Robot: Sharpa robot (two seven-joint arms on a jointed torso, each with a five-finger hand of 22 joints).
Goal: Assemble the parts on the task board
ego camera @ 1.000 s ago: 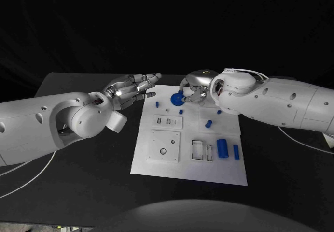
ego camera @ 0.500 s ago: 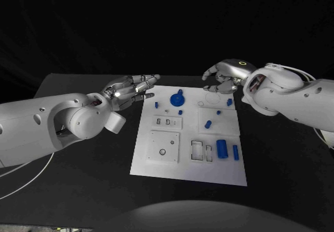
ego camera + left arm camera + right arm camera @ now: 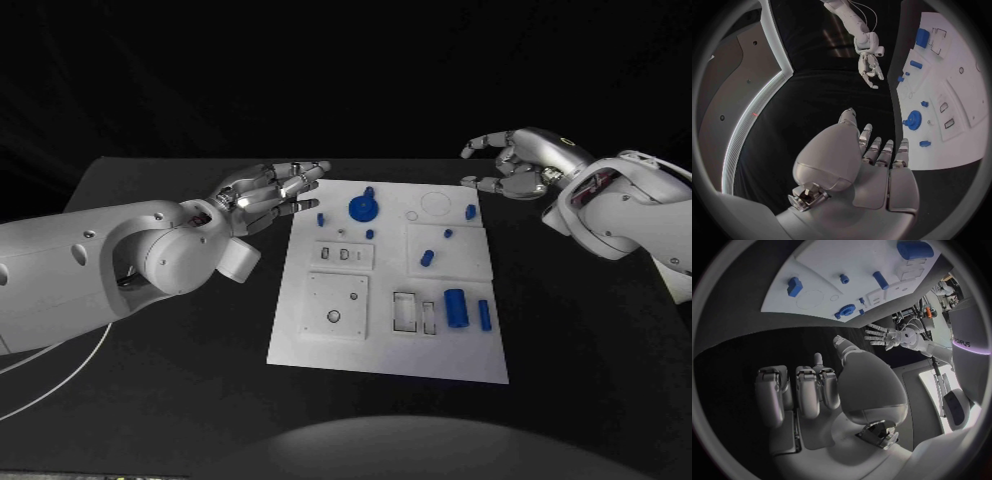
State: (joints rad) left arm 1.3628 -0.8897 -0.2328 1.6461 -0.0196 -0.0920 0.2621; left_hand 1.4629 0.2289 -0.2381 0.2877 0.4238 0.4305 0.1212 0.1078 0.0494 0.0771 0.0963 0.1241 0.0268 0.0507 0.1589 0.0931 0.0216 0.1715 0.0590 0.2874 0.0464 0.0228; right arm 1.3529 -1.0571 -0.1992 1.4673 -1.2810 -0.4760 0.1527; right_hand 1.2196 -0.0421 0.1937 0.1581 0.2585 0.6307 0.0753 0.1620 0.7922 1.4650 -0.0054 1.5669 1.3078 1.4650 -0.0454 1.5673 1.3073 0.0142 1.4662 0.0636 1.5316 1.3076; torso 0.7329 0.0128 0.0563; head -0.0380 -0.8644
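On the task board (image 3: 387, 345) lie blue parts (image 3: 459, 306) (both hands, left hand (image 3: 270, 187) and right hand (image 3: 519, 165), released, grasping nothing).

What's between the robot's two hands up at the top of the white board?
In the head view, between the left hand and right hand lies the board's far end, with a round blue disc standing on it.
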